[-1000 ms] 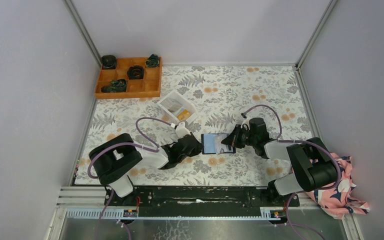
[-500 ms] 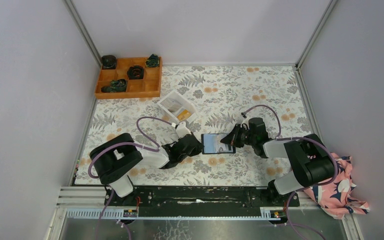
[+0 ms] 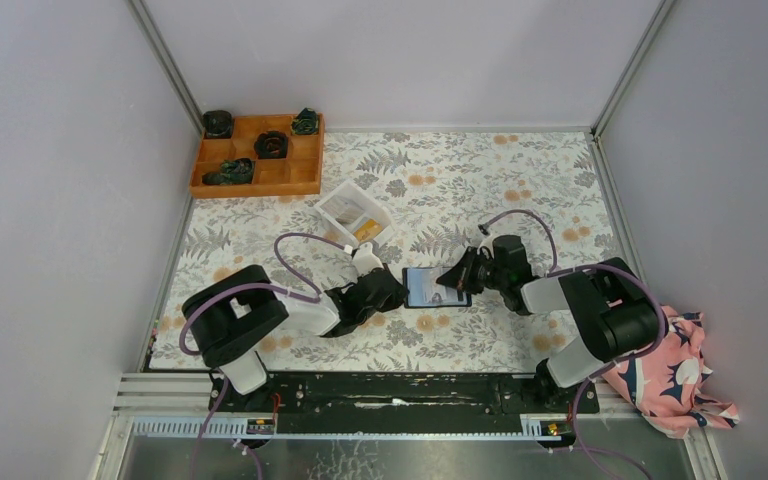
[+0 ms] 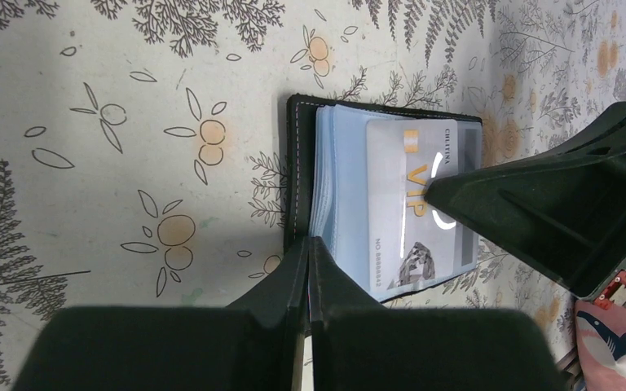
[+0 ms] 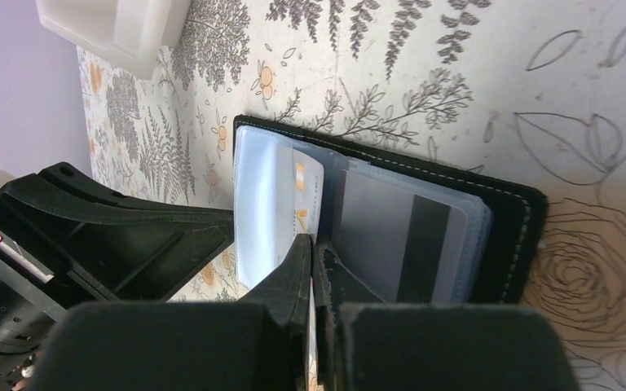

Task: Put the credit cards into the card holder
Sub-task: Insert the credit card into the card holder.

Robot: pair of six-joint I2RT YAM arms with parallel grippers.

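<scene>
The small black leather-like card holder [image 3: 430, 288] lies open on the fern-printed tablecloth [image 3: 520, 180], near the white rectangular plastic tray [image 3: 334, 196] on its nearer-right side, long axis running left to right. A whitish-grey VIP credit card [image 4: 412, 204] lies among its pale blue sleeves, long axis crosswise to the holder's. At the tray-side end the left gripper [image 4: 308, 244] is pressed together; whether it nips the edge cannot be told. From the end away from the tray, the right gripper [image 5: 313, 244], fingers together, touches the card.
</scene>
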